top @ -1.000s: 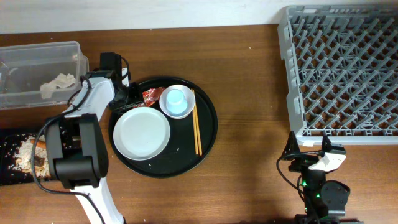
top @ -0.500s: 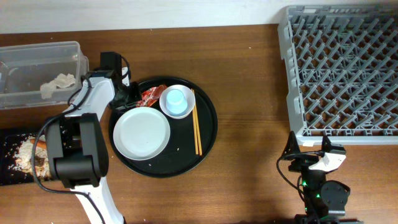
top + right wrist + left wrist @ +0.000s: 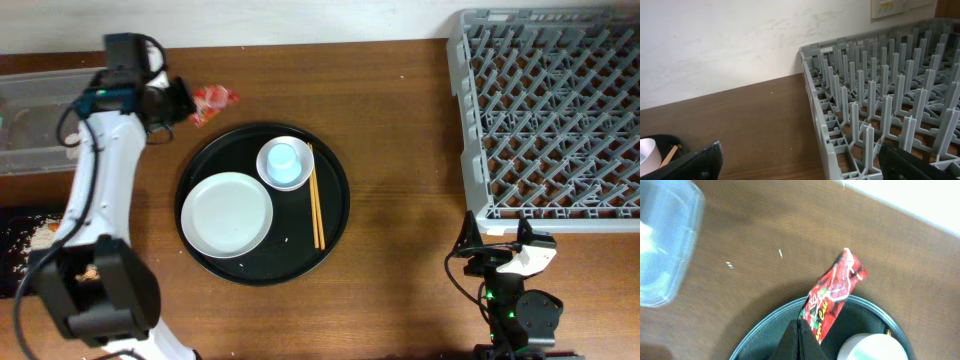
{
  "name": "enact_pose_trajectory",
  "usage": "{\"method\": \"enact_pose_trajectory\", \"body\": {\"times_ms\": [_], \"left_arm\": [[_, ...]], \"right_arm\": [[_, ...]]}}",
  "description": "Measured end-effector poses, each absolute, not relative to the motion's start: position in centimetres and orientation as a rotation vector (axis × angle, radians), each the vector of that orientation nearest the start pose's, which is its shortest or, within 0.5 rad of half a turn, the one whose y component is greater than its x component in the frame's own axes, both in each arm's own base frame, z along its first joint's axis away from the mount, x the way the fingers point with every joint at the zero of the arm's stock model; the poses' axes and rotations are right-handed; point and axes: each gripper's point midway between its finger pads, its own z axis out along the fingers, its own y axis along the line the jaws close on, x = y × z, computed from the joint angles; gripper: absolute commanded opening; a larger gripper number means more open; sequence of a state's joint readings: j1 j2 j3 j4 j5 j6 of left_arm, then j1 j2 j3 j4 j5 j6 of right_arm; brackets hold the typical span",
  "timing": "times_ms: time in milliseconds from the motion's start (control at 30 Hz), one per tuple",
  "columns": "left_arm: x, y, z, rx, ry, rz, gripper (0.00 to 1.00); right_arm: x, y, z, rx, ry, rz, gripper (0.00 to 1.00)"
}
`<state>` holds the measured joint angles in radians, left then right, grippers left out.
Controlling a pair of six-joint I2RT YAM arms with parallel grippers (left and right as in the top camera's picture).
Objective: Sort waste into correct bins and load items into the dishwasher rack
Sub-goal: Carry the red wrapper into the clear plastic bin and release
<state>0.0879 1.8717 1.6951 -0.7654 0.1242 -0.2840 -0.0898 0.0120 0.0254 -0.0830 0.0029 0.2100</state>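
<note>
My left gripper [image 3: 190,101] is shut on a red wrapper [image 3: 214,97], held above the wood just beyond the round black tray [image 3: 335,225]. In the left wrist view the closed fingertips [image 3: 799,332] pinch the lower end of the wrapper [image 3: 837,292]. The clear plastic bin [image 3: 40,120] lies left of that hand. The tray carries a white plate [image 3: 228,214], a white bowl [image 3: 270,175] holding a pale blue cup [image 3: 284,159], and chopsticks [image 3: 316,210]. My right gripper [image 3: 800,152] stands open and empty near the corner of the grey dishwasher rack [image 3: 550,115].
A shallow black bin [image 3: 15,275] with pale food scraps [image 3: 38,236] sits at the lower left, partly behind my left arm. The rack's pegs [image 3: 880,100] rise to the right of my right gripper. A white wall runs along the table's far edge.
My left gripper closed on the red wrapper on the tray, then lifted it up and left, off the tray towards the clear bin. The right arm has not moved.
</note>
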Motion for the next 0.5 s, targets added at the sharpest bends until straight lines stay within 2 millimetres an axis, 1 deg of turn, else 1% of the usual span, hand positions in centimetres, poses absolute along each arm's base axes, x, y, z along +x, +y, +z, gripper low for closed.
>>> {"method": "enact_pose_trajectory", "body": {"times_ms": [67, 100, 133, 167, 200, 233, 267, 333, 467, 500], "left_arm": [[50.0, 5.0, 21.0, -0.514, 2.370, -0.236, 0.01], [50.0, 6.8, 21.9, -0.567, 2.325, -0.229, 0.01], [49.9, 7.7, 22.1, -0.600, 2.310, -0.226, 0.01], [49.5, 9.9, 22.1, -0.682, 2.285, -0.203, 0.01], [48.9, 12.6, 22.1, -0.772, 2.256, -0.156, 0.01], [48.4, 14.3, 22.1, -0.824, 2.237, -0.123, 0.01], [47.7, 16.8, 22.1, -0.894, 2.208, -0.069, 0.01], [46.5, 19.9, 22.1, -0.979, 2.170, 0.003, 0.01], [44.8, 24.3, 22.3, -1.081, 2.097, 0.089, 0.01], [44.7, 24.7, 22.2, -1.091, 2.093, 0.097, 0.11]], "right_arm": [[24.4, -2.2, 16.3, 0.248, 1.622, 0.090, 0.98], [24.4, -2.3, 16.3, 0.247, 1.622, 0.090, 0.98], [24.4, -2.2, 16.3, 0.247, 1.622, 0.090, 0.98], [24.4, -2.2, 16.3, 0.247, 1.622, 0.090, 0.98], [24.4, -2.3, 16.3, 0.247, 1.622, 0.090, 0.98], [24.4, -2.2, 16.3, 0.247, 1.622, 0.090, 0.98], [24.4, -2.2, 16.3, 0.247, 1.622, 0.090, 0.98], [24.4, -2.2, 16.3, 0.247, 1.622, 0.090, 0.98], [24.4, -2.3, 16.3, 0.248, 1.622, 0.090, 0.98], [24.4, -2.2, 16.3, 0.247, 1.622, 0.090, 0.99]]}}
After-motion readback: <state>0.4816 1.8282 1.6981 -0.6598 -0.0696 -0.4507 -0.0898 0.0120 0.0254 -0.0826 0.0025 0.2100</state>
